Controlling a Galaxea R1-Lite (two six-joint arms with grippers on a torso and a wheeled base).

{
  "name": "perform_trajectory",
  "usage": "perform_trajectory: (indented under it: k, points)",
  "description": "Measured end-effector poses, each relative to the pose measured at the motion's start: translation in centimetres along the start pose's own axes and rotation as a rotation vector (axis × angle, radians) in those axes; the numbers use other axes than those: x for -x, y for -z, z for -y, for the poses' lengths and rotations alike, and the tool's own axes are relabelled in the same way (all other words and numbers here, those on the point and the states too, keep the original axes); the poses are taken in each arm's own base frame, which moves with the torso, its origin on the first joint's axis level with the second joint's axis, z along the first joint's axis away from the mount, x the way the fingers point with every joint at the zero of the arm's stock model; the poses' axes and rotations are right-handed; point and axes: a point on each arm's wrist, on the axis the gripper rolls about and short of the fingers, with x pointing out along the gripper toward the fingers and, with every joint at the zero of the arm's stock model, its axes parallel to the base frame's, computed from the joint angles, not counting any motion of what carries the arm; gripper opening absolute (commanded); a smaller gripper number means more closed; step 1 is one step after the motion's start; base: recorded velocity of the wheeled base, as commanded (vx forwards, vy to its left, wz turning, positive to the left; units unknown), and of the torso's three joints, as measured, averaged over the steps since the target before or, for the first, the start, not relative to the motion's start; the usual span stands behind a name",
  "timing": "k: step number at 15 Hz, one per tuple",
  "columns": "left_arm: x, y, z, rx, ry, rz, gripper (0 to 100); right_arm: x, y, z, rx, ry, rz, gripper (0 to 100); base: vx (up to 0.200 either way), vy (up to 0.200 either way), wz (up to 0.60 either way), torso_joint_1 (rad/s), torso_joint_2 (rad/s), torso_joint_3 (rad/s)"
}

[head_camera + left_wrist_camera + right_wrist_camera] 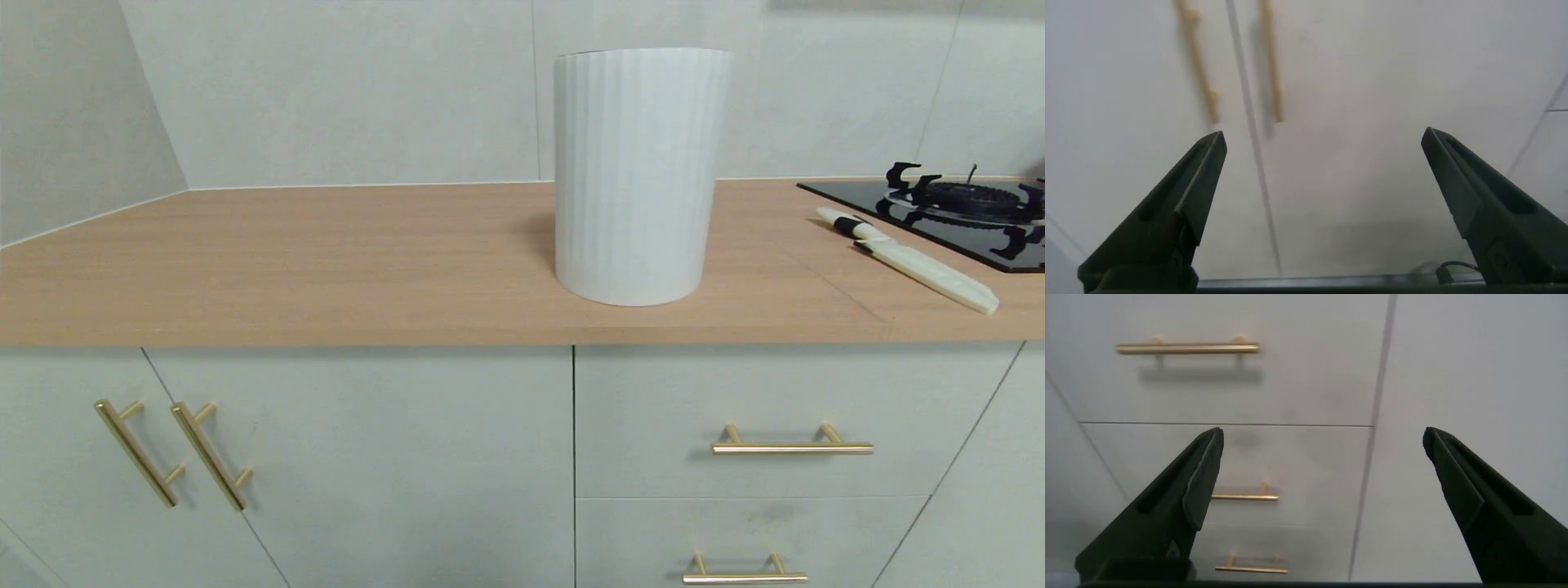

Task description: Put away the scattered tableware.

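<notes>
Knife on counter near white holder; left fingers, right fingers wide open, empty, facing cabinet fronts below.

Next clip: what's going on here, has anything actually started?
Nothing is being handled. The left gripper is open and holds nothing, facing the cabinet doors below the counter. The right gripper is likewise open, in front of the drawers. Up on the wooden countertop, a tall white ribbed container stands upright, and a pale knife lies flat to its right, beside the black stove. The knife has not been put away.
</notes>
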Motion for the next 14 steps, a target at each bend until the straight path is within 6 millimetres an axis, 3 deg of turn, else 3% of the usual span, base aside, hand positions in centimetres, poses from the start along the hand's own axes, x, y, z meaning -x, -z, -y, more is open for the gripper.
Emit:
perform_trajectory:
  k: [9, 14]
  points:
    - [0.00, 0.00, 0.00, 0.000, -0.001, 0.000, 100, 0.00, 0.00, 0.00, 0.003, 0.000, 0.000, 100, 0.000, 0.000, 0.00, 0.001, -0.01, -0.004]
    - [0.00, 0.00, 0.00, 0.000, -0.001, 0.000, 100, 0.00, 0.00, 0.00, 0.004, -0.001, 0.000, 100, 0.000, 0.000, 0.00, 0.094, -0.30, -0.262]
